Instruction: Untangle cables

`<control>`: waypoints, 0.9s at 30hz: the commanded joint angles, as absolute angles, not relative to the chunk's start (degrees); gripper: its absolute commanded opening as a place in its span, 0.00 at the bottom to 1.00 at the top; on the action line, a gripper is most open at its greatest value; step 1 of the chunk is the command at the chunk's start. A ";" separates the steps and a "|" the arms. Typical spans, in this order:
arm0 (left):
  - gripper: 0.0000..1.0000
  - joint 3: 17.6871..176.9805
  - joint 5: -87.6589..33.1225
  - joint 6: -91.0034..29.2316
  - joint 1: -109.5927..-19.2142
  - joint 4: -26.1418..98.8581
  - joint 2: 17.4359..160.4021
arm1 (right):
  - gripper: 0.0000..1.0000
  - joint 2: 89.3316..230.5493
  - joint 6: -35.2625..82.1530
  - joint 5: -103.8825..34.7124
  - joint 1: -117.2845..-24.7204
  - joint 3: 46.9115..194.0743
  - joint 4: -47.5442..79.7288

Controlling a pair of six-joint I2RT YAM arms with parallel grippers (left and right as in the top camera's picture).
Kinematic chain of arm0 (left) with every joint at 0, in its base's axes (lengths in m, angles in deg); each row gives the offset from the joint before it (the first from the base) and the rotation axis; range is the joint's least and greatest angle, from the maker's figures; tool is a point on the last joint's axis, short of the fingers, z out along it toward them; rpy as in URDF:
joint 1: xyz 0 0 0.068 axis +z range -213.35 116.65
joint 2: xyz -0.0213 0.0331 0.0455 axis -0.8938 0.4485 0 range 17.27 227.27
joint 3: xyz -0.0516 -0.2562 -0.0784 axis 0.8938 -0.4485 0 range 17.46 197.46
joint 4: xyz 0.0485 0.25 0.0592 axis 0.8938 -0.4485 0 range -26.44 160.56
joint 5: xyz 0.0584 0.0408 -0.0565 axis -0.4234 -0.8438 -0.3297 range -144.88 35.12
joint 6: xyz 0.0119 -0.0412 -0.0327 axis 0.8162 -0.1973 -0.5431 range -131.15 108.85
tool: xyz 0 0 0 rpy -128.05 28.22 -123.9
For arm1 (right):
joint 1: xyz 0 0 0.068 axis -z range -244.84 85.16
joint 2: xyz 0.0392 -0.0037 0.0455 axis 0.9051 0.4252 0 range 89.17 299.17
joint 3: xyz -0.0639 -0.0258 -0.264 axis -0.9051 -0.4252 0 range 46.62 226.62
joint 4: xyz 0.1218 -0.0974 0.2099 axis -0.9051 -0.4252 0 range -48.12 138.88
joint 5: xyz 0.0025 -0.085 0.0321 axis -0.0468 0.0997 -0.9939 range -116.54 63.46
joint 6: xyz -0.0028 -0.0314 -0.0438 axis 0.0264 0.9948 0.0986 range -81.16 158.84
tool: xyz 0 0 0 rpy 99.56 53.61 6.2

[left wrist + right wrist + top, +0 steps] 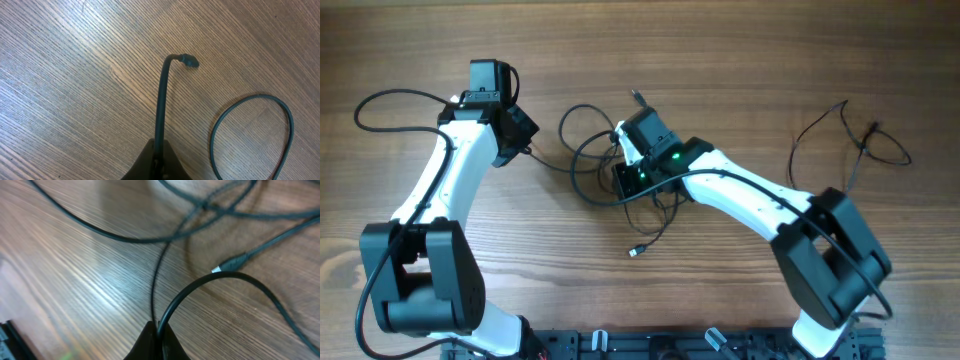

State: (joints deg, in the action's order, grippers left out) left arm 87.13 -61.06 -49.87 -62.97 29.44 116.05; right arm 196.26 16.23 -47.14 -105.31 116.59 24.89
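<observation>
A tangle of thin black cables [595, 160] lies mid-table, with a whitish-silver plug [635, 252] at its front end. My left gripper [527, 148] is shut on one cable end; in the left wrist view the cable [161, 105] runs up from the jaws [159, 162] to a small bent plug [189, 61]. My right gripper [625, 180] sits over the tangle and is shut on a cable; in the right wrist view that cable [210, 280] arcs out of the jaws [157, 335] beside a silver-tipped plug [227, 265]. A separate black cable [850, 145] lies at the right.
Thicker black arm wires loop at the far left [380, 105]. A black rail [650, 345] runs along the table's front edge between the arm bases. The wood table [720, 50] stretches behind the arms.
</observation>
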 commanded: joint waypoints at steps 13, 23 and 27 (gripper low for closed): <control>0.04 86.78 -62.06 -50.63 -63.23 29.62 115.66 | 0.04 164.48 23.93 -48.41 -105.11 117.71 32.58; 0.05 86.78 -62.04 -50.63 -63.23 29.62 115.66 | 0.04 149.46 28.43 -48.41 -105.11 117.71 40.91; 0.05 86.78 -62.04 -50.63 -63.23 29.62 115.66 | 0.04 145.44 31.90 -48.02 -105.11 117.71 41.74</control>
